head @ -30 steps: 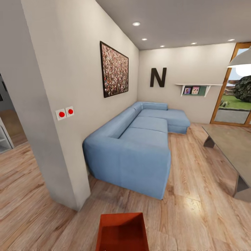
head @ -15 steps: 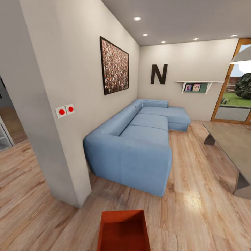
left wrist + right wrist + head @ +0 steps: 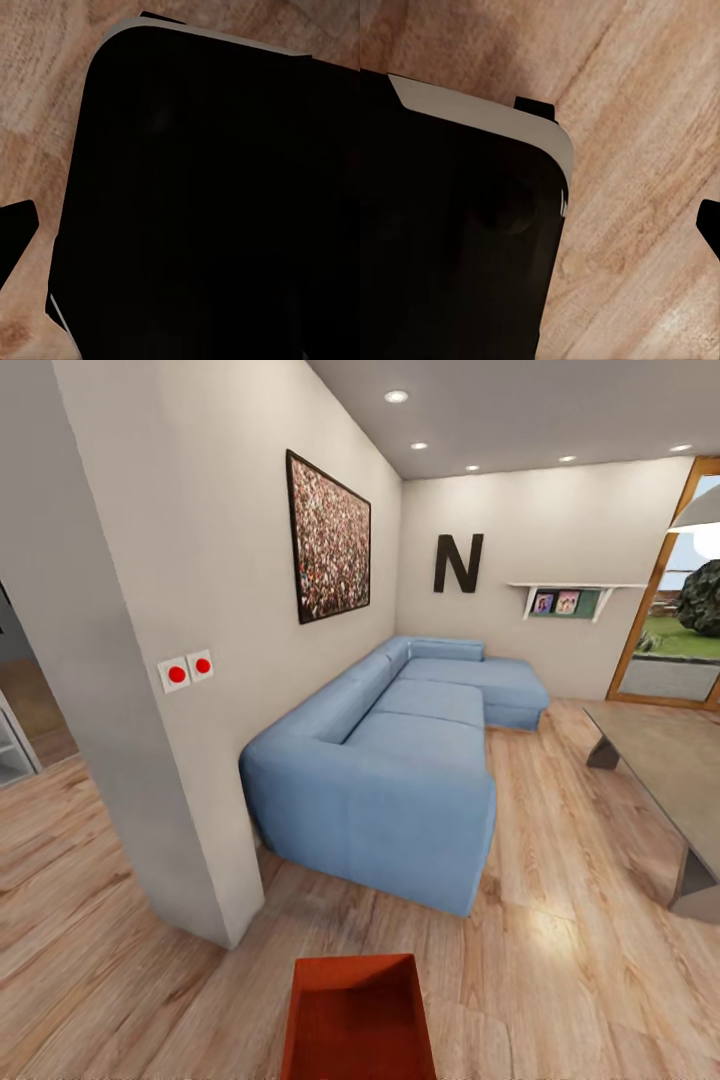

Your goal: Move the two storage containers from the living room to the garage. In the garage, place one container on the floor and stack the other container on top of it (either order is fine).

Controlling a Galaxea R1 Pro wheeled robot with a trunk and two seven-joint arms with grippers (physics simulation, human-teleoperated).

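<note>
Light wood-plank flooring [image 3: 570,920] runs through the living room, glossy enough to catch a patch of ceiling light near the end of the sofa. The blue sectional sofa [image 3: 400,760] sits along a pale wall [image 3: 220,540] and turns the far corner. On that wall hang a dark-framed speckled picture [image 3: 328,550] and, lower and nearer, a pair of white switch plates with red buttons [image 3: 186,670]. On the far wall there is a big black letter N [image 3: 458,563] and a small white shelf [image 3: 572,592] with little pictures on it. At the right stands a wood-framed glass door [image 3: 668,620] with greenery beyond, and a low grey table [image 3: 670,770] reaches in from that side. The near wall ends in a square corner, with more plank floor running past it on the left.

One orange-red storage container [image 3: 358,1015] shows at the bottom middle of the head view, open side up, close in front of the robot and above the planks; what carries it cannot be seen.

Each wrist view looks down at the planks past a large black rounded body with a pale edge, left [image 3: 202,210] and right [image 3: 450,240], which hides the fingers. So I cannot tell whether either set of fingers is released, clenched or grasping anything, nor how the container lies relative to them.
</note>
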